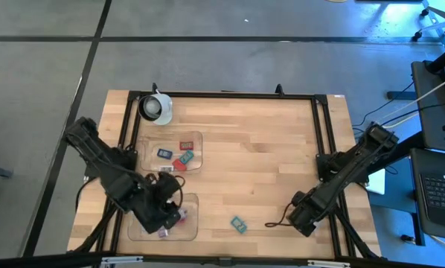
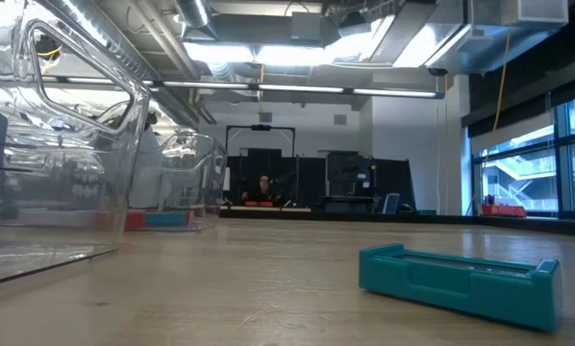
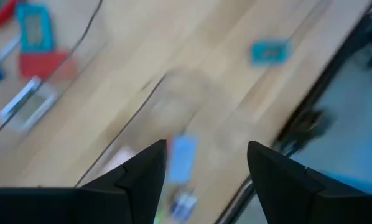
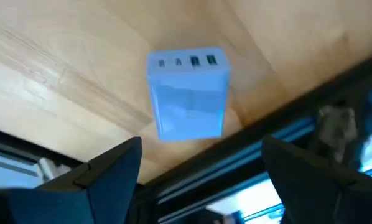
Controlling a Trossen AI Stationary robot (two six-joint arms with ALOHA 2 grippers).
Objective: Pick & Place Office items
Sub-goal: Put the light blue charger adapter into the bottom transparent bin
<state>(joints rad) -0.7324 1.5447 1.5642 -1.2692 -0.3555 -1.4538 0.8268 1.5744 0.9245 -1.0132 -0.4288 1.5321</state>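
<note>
My left gripper hovers open over the near clear tray, where a lavender piece and a pink-and-lavender bit lie on the tray floor. My right gripper is open near the table's near right edge, and a lavender block with ports lies flat on the wood just ahead of its fingers. A teal piece rests on the bare table between the arms. Red, teal and blue pieces sit in the far tray.
A white round cup-like object stands at the far left corner. A black frame runs around the tabletop, close to the lavender block. A dark cable trails beside the right gripper. Bare wood spans the middle.
</note>
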